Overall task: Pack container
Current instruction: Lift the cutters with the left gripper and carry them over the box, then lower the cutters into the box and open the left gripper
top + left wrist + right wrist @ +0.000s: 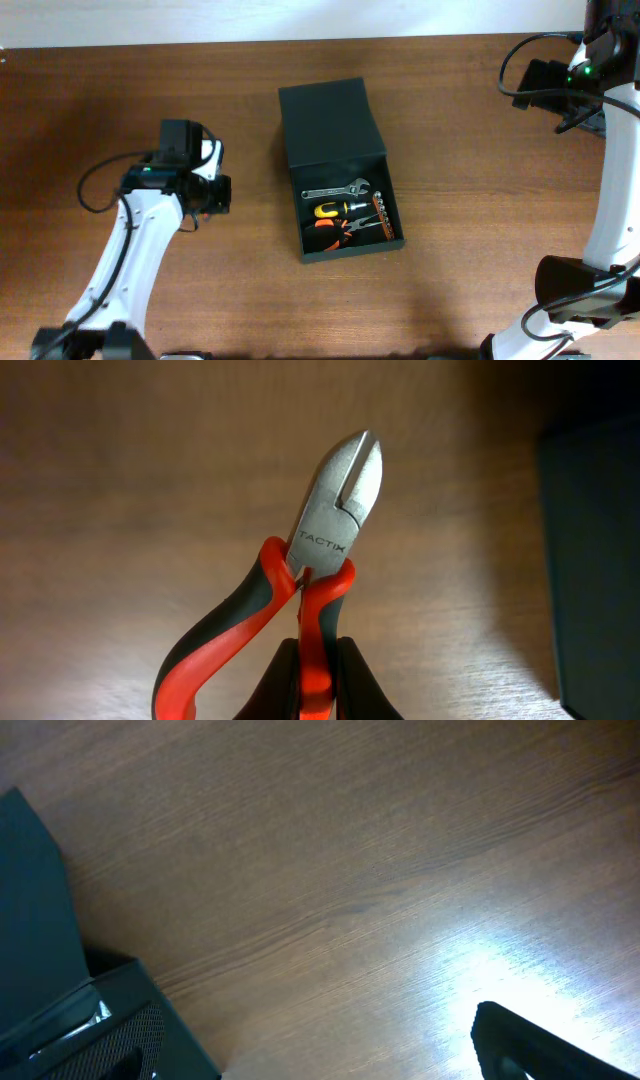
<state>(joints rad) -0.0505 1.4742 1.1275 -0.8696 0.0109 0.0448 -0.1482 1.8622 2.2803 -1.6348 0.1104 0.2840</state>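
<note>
Overhead, the left claw (218,192) sits left of the open container (330,120) mid-table, way nearer than the right arm (605,190); left wrist cam has it clamped on one handle of the cutters (340,490), container at frame right; right cam shows the container lower left, right claw (515,1040) state unclear.

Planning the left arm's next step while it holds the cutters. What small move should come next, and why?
Probably carry the left gripper rightward toward the container. It is shut on the cutters, off to the side over the table, and the open box already holds a wrench and other tools.
</note>
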